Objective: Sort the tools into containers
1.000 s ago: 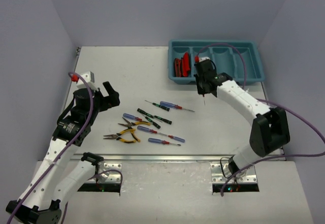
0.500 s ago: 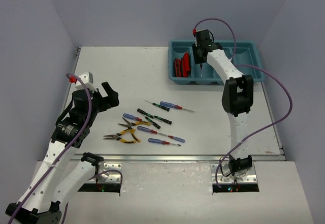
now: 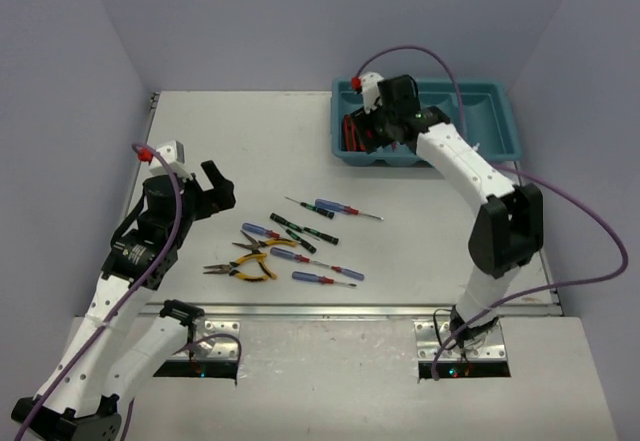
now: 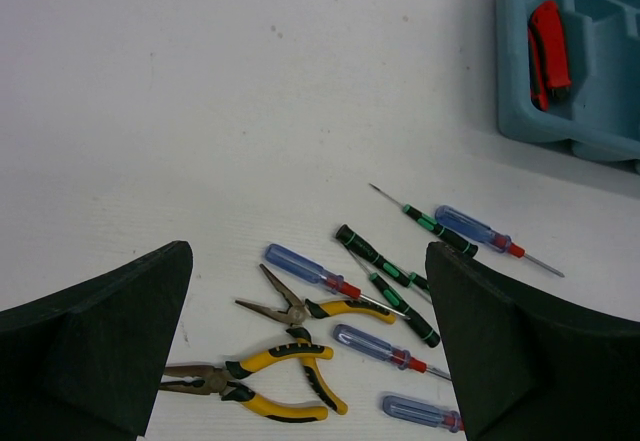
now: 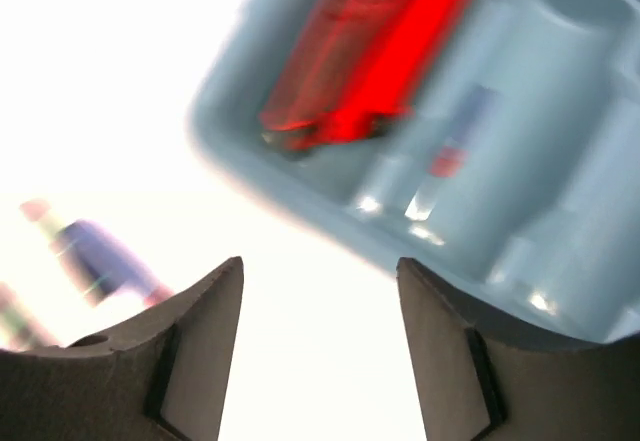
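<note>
Right gripper (image 5: 320,271) just released, empty; blue screwdriver (image 5: 462,131) now in tray (image 3: 505,111) at 1 o'clock; left gripper (image 3: 212,189) open; nine tools (image 3: 290,246) remain.

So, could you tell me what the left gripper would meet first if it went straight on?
Hard to say; whether the yellow-handled pliers lie on the open left gripper's line is unclear, and likewise for the blue screwdriver beside them.

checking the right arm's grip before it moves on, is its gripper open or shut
Open. In the wrist view the right gripper has its fingers well apart, with only white table and the teal tray edge showing between them.
</note>
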Controlling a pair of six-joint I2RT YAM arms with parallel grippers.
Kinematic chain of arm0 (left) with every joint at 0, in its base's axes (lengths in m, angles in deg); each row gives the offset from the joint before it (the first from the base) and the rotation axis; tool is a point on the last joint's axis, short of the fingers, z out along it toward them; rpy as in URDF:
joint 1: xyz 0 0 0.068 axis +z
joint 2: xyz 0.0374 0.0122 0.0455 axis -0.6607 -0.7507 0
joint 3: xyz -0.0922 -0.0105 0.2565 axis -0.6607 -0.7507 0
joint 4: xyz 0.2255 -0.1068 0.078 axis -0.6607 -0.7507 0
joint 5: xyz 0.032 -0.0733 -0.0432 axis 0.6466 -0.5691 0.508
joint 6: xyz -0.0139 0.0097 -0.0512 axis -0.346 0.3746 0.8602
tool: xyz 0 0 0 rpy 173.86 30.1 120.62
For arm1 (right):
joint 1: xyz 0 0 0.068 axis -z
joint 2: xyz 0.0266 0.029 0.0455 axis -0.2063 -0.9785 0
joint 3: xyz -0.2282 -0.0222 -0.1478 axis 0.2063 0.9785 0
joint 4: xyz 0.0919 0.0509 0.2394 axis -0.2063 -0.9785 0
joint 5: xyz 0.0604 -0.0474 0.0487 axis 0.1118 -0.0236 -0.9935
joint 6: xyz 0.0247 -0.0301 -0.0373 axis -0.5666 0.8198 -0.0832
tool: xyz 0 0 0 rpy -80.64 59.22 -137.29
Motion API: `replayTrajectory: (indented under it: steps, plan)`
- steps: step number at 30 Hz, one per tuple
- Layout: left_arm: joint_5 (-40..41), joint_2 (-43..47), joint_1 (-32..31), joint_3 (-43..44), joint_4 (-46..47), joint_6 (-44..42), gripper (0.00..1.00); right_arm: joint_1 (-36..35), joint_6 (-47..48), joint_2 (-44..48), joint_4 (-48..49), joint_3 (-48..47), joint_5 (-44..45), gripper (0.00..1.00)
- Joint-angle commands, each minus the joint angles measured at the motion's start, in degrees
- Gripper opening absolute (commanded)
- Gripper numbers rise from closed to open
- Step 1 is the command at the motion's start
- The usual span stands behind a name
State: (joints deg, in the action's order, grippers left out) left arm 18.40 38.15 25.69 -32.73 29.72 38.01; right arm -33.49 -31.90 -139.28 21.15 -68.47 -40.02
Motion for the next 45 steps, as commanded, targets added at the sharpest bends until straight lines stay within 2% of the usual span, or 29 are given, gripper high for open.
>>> replayTrajectory:
  steps: [1, 4, 6, 11, 18, 25, 27, 33, 37, 39, 41, 42, 44, 45]
  plan:
    - [-1.1, 0.0, 0.5, 0.3, 2.9, -0.9, 1.00, -9.9, 9.4, 7.6, 7.3, 14.6, -7.5, 0.57]
    - [-1.5, -0.2, 0.5, 0.2, 2.9, -1.0, 1.00, -11.9, 10.6, 6.6, 8.2, 17.6, -8.5, 0.51]
    - [-1.6, -0.3, 0.5, 0.2, 3.0, -1.1, 1.00, -12.7, 11.6, 3.5, 5.6, 16.3, -8.1, 0.49]
    - [-1.5, -0.1, 0.5, 0.2, 3.0, -1.1, 1.00, -14.5, 14.8, -4.5, 2.8, 13.3, -5.8, 0.48]
    - [-1.5, -0.1, 0.5, 0.2, 3.0, -1.1, 1.00, -14.5, 16.3, -10.4, 2.4, 11.0, -4.6, 0.47]
    - [-1.4, 0.1, 0.5, 0.1, 2.9, -1.0, 1.00, -14.0, 16.1, -14.0, 1.0, 11.4, -6.0, 0.25]
    - [-1.5, 0.1, 0.5, 0.1, 2.9, -1.0, 1.00, -14.0, 15.7, -13.5, 1.3, 12.3, -4.1, 0.18]
    - [-1.7, 0.0, 0.5, 0.1, 3.0, -1.1, 1.00, -14.1, 12.3, -4.7, 4.1, 16.2, 3.3, 0.07]
    - [-1.9, -0.1, 0.5, 0.1, 3.1, -1.1, 1.00, -13.3, 12.2, 6.9, 5.6, 19.6, -4.8, 0.05]
    - [-2.0, -0.2, 0.5, 0.2, 3.2, -1.1, 1.00, -10.4, 8.8, 11.1, 6.6, 19.9, -10.5, 0.04]
    - [-2.0, -0.3, 0.5, 0.1, 3.1, -1.1, 1.00, -5.8, 3.8, 13.3, 8.4, 18.8, -11.3, 0.04]
    - [-2.0, -0.5, 0.5, 0.1, 3.2, -1.1, 1.00, -3.4, 1.8, 13.3, 9.3, 17.2, -9.4, 0.03]
    - [-2.0, -0.6, 0.5, 0.1, 3.2, -1.1, 1.00, 0.7, -8.9, 9.5, 8.9, 12.0, -3.1, 0.03]
    - [-2.1, -0.7, 0.5, 0.2, 3.2, -1.1, 1.00, 2.2, -10.2, 7.6, 7.5, 8.2, -1.0, 0.03]
